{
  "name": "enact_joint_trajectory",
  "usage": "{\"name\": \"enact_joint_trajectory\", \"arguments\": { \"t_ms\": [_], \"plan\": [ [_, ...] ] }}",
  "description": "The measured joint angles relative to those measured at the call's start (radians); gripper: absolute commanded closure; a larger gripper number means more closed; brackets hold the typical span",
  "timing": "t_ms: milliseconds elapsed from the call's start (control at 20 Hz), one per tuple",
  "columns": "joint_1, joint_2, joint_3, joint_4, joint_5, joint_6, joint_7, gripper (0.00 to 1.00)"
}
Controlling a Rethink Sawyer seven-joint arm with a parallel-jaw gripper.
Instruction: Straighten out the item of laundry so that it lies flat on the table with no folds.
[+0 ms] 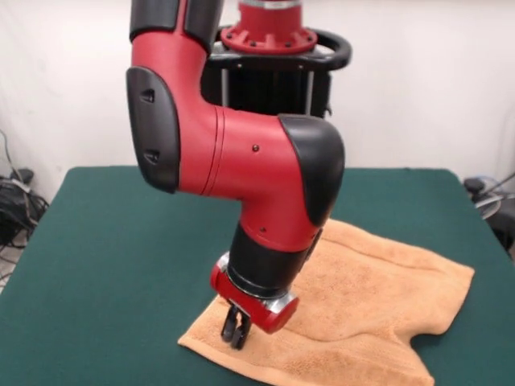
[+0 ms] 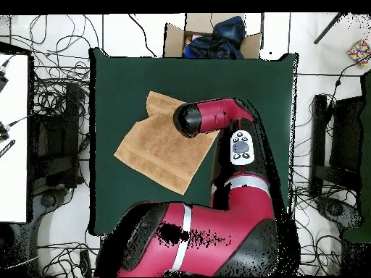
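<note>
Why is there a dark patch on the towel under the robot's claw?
Front view: the claw and arm block the overhead light, casting a soft shadow on the towel. Overhead view: the arm hides that spot, so no shadow shows; the table looks evenly lit.

Arm bent low; tool (image 1: pixel 236 332) pointing down, fingers seemingly together.

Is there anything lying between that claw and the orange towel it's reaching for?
Nothing visible is. The gripper touches the towel near one corner, and the table around the towel looks bare.
</note>
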Motion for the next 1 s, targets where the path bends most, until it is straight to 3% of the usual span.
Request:
{"name": "enact_joint_trajectory", "arguments": {
  "t_ms": [250, 700, 1000],
  "plan": [
    [0.000, -0.037, 0.000, 0.050, 0.010, 0.005, 0.000, 1.00],
    [0.029, -0.255, -0.006, 0.281, 0.074, 0.174, 0.000, 1.00],
    [0.078, -0.326, -0.014, 0.327, 0.074, 0.199, 0.000, 1.00]
  ]
}}
